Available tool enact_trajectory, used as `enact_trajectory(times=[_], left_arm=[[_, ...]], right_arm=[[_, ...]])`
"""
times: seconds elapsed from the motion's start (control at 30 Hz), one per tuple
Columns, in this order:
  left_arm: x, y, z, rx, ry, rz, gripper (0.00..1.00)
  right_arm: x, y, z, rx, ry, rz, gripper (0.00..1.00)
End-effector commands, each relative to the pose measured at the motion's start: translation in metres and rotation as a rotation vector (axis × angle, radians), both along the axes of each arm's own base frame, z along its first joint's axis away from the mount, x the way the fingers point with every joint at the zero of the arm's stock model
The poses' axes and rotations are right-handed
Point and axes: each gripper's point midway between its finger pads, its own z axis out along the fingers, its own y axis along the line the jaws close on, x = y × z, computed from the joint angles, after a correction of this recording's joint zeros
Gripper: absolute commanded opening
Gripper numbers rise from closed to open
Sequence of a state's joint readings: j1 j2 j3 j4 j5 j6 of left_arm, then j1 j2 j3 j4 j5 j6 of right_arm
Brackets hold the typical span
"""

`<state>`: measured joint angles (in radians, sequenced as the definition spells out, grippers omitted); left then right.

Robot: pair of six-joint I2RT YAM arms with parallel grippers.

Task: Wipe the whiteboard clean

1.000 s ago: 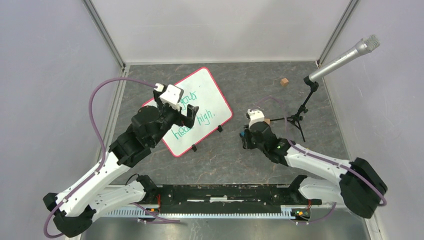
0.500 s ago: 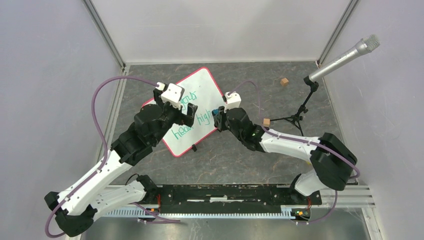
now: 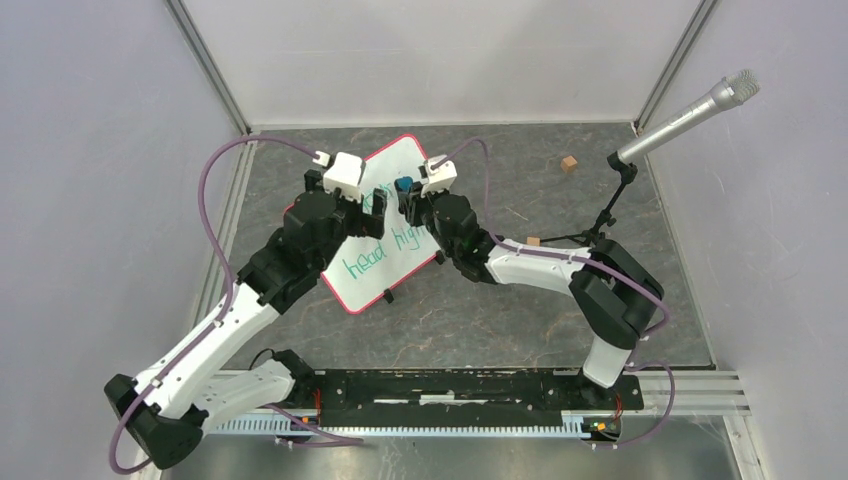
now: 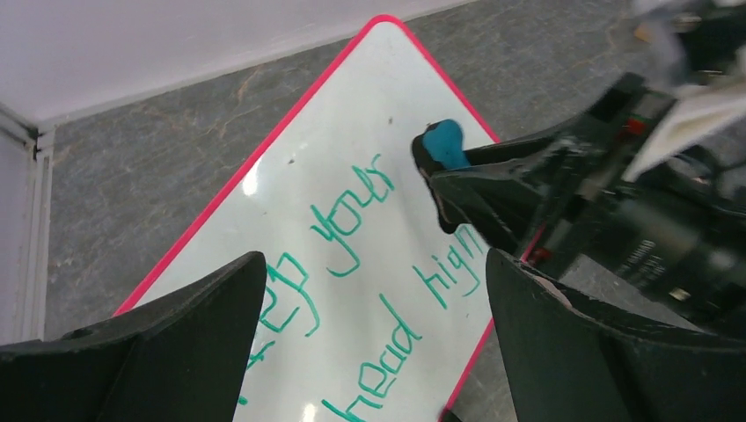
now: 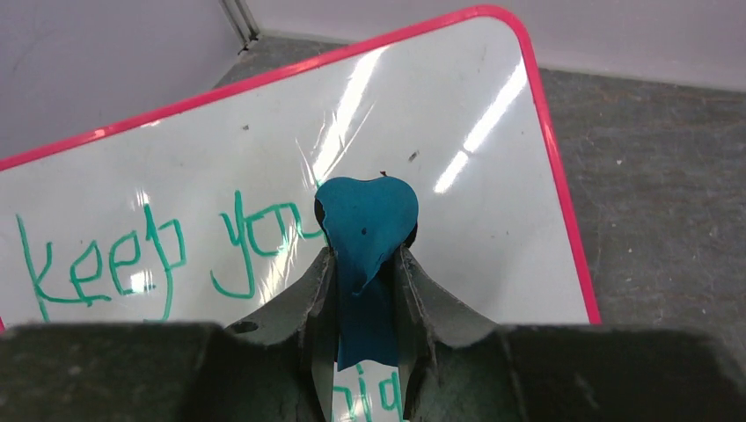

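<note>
Scene: I look down on a grey stone-patterned tabletop (image 3: 480, 310) with pale walls on three sides. Both arms reach from the near edge toward the far left-centre.

Whiteboard: the rectangular white board with a thin red rim and rounded corners (image 3: 385, 262) stands propped at a slant on the table left of centre, turned diagonally. Two small black clip feet (image 3: 438, 258) stick out from its near right edge.

Writing: green handwriting (image 4: 352, 229) covers most of the board. In the wrist views I read "keep your head high".

Right claw: my right gripper (image 5: 365, 251) is clenched on a small teal-blue wiping pad (image 5: 367, 220). The pad pokes out beyond the fingertips.

Pad position: the pad sits over the far part of the board, right by the word "your". I cannot tell whether it presses on the surface.

Left claw: my left gripper (image 4: 374, 264) is released, jaws spread wide, grasping nothing. It hangs over the board's left half, just beside the right gripper.

Right side of table: a silver microphone on a small black tripod (image 3: 690, 110) stands near the right wall. A small wooden cube (image 3: 568, 163) lies at the far side, and a second one (image 3: 533, 241) lies by the tripod legs.
</note>
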<state>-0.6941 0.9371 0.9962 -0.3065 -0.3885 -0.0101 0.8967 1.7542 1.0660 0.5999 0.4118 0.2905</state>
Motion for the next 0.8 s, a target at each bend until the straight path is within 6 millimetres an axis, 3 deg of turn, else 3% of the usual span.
enact_trajectory(times=[0.0, 0.13, 0.3, 0.37, 0.57, 0.77], left_arm=[[0.026, 0.017, 0.008, -0.14, 0.034, 0.109, 1.0], [0.054, 0.037, 0.005, -0.252, 0.137, 0.211, 1.0], [0.094, 0.033, 0.015, -0.448, 0.278, 0.167, 1.0], [0.111, 0.032, 0.019, -0.449, 0.29, 0.157, 1.0], [0.15, 0.051, -0.009, -0.3, 0.378, 0.194, 1.0], [0.169, 0.038, -0.035, -0.27, 0.476, 0.067, 0.94]], right_arm=[[0.016, -0.002, 0.029, 0.044, -0.104, 0.021, 0.26], [0.027, 0.012, 0.02, -0.042, -0.086, 0.13, 0.26], [0.036, 0.027, 0.014, -0.159, -0.115, 0.197, 0.26], [0.034, 0.036, 0.014, -0.169, -0.125, 0.242, 0.26], [0.033, 0.038, 0.008, -0.211, -0.138, 0.268, 0.27], [0.048, 0.031, 0.006, -0.287, -0.15, 0.203, 0.27]])
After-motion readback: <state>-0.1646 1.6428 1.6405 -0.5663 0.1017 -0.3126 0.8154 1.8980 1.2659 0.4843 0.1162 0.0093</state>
